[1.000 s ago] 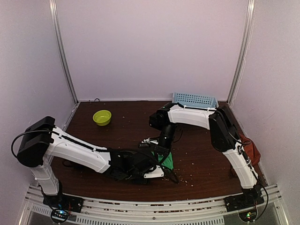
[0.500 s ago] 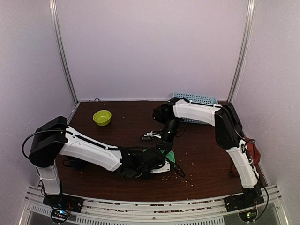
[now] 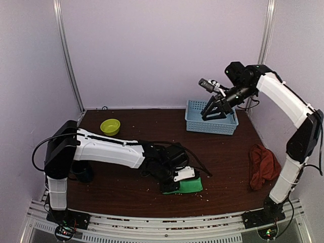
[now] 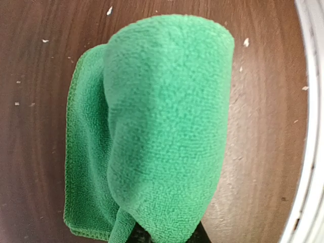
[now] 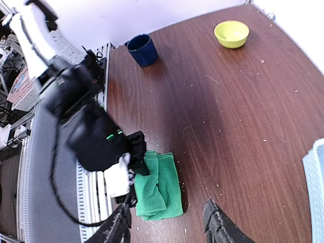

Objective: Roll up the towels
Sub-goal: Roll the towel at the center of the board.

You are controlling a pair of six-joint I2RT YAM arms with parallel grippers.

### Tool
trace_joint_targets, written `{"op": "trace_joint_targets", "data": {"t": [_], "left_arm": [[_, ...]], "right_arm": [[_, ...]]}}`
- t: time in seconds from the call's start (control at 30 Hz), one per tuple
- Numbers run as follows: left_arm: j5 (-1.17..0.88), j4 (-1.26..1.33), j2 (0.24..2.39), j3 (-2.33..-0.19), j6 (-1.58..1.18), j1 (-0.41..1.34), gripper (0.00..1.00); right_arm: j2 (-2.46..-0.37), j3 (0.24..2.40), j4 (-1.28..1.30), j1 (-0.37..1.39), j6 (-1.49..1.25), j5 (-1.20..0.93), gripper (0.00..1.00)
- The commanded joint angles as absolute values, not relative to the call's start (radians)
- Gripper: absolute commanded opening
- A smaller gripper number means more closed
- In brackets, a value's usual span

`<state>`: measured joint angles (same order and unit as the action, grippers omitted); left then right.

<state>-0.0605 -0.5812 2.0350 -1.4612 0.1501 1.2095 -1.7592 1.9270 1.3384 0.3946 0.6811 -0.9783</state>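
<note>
- Dark brown surface (image 3: 147, 126), crumb-speckled, pale walls around.
- Green towel (image 3: 188, 186) near front edge, about mid-width; partly doubled over itself, not yet a tight roll.
- Long axis left-to-right in top view; top-to-bottom in left wrist view, raised fold lying over flat layer.
- Left pincer (image 3: 178, 178) pinching near end of that fold.
- Best done by carrying fold over evenly, edges aligned, pull kept light, then pressing down.
- Right pincer (image 3: 212, 112) spread, empty, high in front of light-blue basket (image 3: 202, 126).
- Rust towel (image 3: 263, 164) crumpled at right edge, unrolled.
</note>
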Motion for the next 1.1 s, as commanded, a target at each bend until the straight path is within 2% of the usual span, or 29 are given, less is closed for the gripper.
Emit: {"op": "trace_joint_targets", "data": {"t": [0.0, 0.17, 0.33, 0.43, 0.53, 0.67, 1.07], "left_arm": [[-0.476, -0.763, 2.172, -1.504, 0.051, 1.138, 0.09], [-0.625, -0.823, 2.28, -1.628, 0.044, 1.079, 0.09], [-0.739, -0.844, 2.353, -1.698, 0.034, 1.035, 0.07], [-0.796, -0.844, 2.384, -1.714, 0.023, 1.01, 0.07], [-0.828, -0.844, 2.402, -1.729, 0.017, 0.997, 0.07], [-0.852, -0.844, 2.404, -1.736, 0.014, 0.996, 0.07], [-0.848, -0.844, 2.411, -1.707, 0.023, 0.976, 0.06]], "right_arm": [[-1.591, 1.762, 1.342, 0.412, 0.795, -1.064, 0.5], [-1.393, 1.525, 1.194, 0.617, 0.777, -0.869, 0.45], [-1.349, 1.367, 1.168, 0.86, 0.792, -0.69, 0.42], [-1.331, 1.253, 1.063, 0.956, 0.748, -0.561, 0.42], [-1.319, 1.142, 0.871, 1.034, 0.678, -0.333, 0.48], [-1.362, 1.043, 0.707, 1.091, 0.659, -0.139, 0.53], [-1.505, 0.864, 0.408, 1.171, 0.723, 0.067, 0.6]]}}
